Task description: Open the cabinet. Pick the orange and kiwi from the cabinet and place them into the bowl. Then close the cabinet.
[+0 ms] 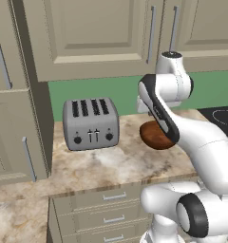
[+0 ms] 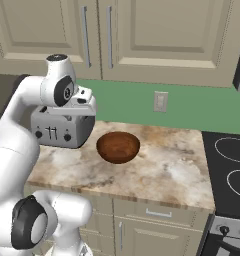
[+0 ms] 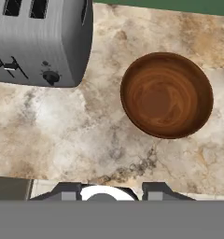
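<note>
Our pincer (image 3: 112, 192) hangs above the bench (image 3: 86, 140) and looks straight down at it; its two dark fingertips (image 3: 67, 191) stand apart with nothing between them, so we read it as open and empty. In the right base view the hand (image 2: 81, 102) sits high in front of the toaster (image 2: 59, 127), above the bench's left part, with the wrist bent so that the hand points down. The arm rises from the base, folds at the elbow and reaches up and forward; in the left base view its forearm crosses in front of the bowl (image 1: 156, 136) and hides part of it.

The bowl (image 2: 118, 146) stands upright on the bench, right of the toaster and apart from it. From the hand view we see into the bowl (image 3: 166, 95): its reddish-brown inside holds nothing.

The cabinet (image 2: 142, 35) hangs on the wall above the bench, over the green backsplash (image 2: 192, 107). Both its doors are shut, their silver bar handles (image 2: 109, 36) side by side at the middle seam. With the doors shut we cannot see the orange or the kiwi.
</note>
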You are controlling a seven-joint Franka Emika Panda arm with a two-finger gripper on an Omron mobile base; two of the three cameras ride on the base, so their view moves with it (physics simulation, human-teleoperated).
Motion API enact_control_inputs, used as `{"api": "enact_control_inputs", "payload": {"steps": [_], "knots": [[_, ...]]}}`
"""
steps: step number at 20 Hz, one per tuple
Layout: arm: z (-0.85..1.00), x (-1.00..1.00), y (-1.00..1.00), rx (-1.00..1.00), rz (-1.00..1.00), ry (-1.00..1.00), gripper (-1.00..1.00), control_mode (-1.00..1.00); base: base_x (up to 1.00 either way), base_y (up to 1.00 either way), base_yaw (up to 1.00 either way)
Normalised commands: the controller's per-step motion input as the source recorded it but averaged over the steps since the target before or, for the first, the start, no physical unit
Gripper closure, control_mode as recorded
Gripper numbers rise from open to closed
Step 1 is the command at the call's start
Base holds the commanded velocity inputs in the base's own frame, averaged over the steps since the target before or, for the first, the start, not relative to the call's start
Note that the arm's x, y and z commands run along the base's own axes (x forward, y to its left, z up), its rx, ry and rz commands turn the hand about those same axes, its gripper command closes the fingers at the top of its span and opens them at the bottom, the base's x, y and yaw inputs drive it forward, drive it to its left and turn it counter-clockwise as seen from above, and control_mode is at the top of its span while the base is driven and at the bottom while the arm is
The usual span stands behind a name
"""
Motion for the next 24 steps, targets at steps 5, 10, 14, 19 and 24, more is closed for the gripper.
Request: {"api": "enact_control_inputs", "payload": {"steps": [5, 10, 14, 19, 24], "knots": [[0.05, -0.32, 0.0, 0.0, 0.0, -0.18, -1.0, -1.0, 0.0, 0.0, 0.0], [0.35, -0.34, 0.0, 0.0, 0.0, -0.36, -1.0, -1.0, 0.0, 0.0, 0.0], [0.49, -0.27, 0.0, 0.0, -0.01, -0.39, -1.0, -1.0, 0.0, 0.0, 0.0], [0.4, -0.28, 0.0, 0.0, 0.0, -0.3, -1.0, -1.0, 0.0, 0.0, 0.0], [0.27, -0.42, 0.0, 0.0, 0.0, -0.36, -1.0, -1.0, 0.0, 0.0, 0.0]]}}
